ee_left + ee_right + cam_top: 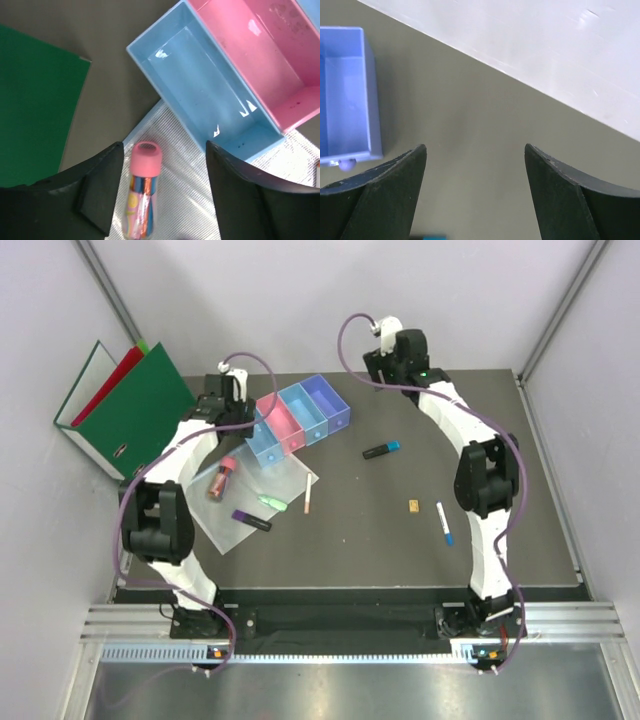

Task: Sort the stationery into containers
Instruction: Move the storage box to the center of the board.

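The four joined bins stand in a row: light blue (262, 440), pink (283, 422), blue (305, 410) and purple (327, 402). The pink-capped clear tube of coloured pencils lies on the clear sleeve (280, 480). My left gripper (234, 428) is open high above the table behind it, by the light blue bin. In the left wrist view the tube lies between the spread fingers, nearer the left one, with the light blue bin (200, 85) and pink bin (260, 55) beyond. The green highlighter (270, 502), a purple marker (251, 520) and a pink pen (307, 500) lie on or by the sleeve. My right gripper (388, 368) is open and empty at the back.
A black-and-blue marker (381, 449), the tan block (413, 506) and a white-and-blue pen (443, 523) lie on the right half of the table. Green and red binders (125, 410) lean at the far left. The right wrist view shows the purple bin (347, 95) and the wall (545, 45).
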